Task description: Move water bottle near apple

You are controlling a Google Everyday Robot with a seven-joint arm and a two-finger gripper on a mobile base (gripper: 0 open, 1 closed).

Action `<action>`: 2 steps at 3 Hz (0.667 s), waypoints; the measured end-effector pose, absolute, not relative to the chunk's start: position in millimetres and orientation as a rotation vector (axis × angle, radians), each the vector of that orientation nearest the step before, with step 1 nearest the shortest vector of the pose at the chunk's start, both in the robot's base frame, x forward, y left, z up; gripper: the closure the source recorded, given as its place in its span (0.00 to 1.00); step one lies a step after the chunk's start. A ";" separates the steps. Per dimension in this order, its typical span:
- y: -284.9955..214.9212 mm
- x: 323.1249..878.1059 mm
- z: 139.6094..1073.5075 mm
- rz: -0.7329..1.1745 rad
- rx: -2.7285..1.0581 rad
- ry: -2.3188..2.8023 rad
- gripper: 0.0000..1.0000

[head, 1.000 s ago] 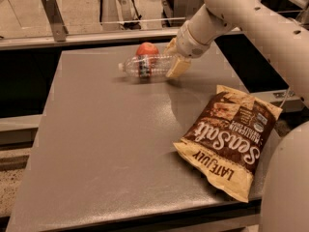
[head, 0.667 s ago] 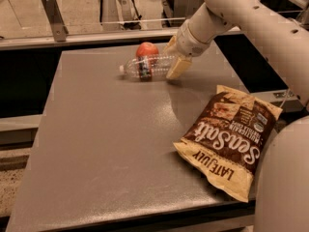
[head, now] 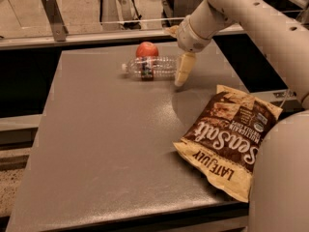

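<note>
The water bottle lies on its side at the far middle of the grey table, white cap pointing left. The red apple sits just behind it, touching or nearly touching. My gripper hangs at the bottle's base end, just to its right. It is open: one pale finger points down to the table beside the bottle's base, and the other shows behind, near the table's far edge. It holds nothing.
A brown Late July Sea Salt chip bag lies at the table's front right. My arm reaches in from the upper right. A rail runs behind the table's far edge.
My gripper has shifted slightly to the right, away from the bottle's base. The bottle and apple have stayed where they were.
</note>
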State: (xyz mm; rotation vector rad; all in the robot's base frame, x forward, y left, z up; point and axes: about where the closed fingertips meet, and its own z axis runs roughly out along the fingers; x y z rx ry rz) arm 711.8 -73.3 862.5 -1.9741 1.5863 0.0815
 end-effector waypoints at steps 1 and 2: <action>-90.1 709.5 882.3 0.128 -1.891 1.598 0.00; -122.8 690.1 930.7 0.159 -1.740 1.601 0.00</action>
